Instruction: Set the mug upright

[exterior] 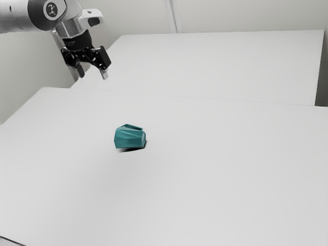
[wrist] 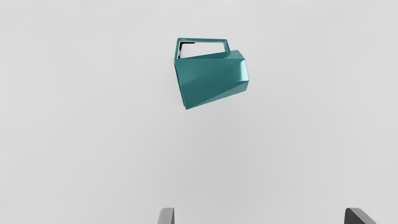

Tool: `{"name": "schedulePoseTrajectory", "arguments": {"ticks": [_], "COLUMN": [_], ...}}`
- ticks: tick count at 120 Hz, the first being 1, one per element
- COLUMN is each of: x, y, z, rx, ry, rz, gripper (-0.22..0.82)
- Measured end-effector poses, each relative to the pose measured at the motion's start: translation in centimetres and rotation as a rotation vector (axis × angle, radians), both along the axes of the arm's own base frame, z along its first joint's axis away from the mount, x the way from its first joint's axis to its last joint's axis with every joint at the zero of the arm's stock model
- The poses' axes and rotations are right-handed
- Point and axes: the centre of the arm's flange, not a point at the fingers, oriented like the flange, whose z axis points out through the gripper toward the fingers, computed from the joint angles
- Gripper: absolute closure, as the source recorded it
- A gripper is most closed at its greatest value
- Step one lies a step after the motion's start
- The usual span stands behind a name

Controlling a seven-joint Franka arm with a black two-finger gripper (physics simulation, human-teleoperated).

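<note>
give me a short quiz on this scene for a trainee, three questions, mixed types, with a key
1. True or false: the mug lies on its side on the table.

2. Multiple choice: the gripper is
a) shut on the mug's rim
b) open, apart from the mug
c) pushing the mug over the table's edge

3. Fill in the blank: the handle and the mug's body share one colour, ____.

Key: 1 true; 2 b; 3 teal
</note>
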Motion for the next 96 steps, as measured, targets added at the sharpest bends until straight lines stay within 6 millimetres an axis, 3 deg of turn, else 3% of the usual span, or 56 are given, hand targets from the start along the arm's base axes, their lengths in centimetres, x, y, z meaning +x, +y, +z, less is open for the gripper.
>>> {"name": "schedulePoseTrajectory", "arguments": {"ticks": [33, 49, 96], "x": [0.6, 0.2, -0.5], "y": [2.8, 4.7, 9.7], "z": [0.8, -0.2, -7.8], "rx": [0.066, 0.064, -0.076], "ry": [-0.051, -0.050, -0.035], "rz": [-0.036, -0.034, 0.041], "gripper": [0.02, 0.02, 0.02]}}
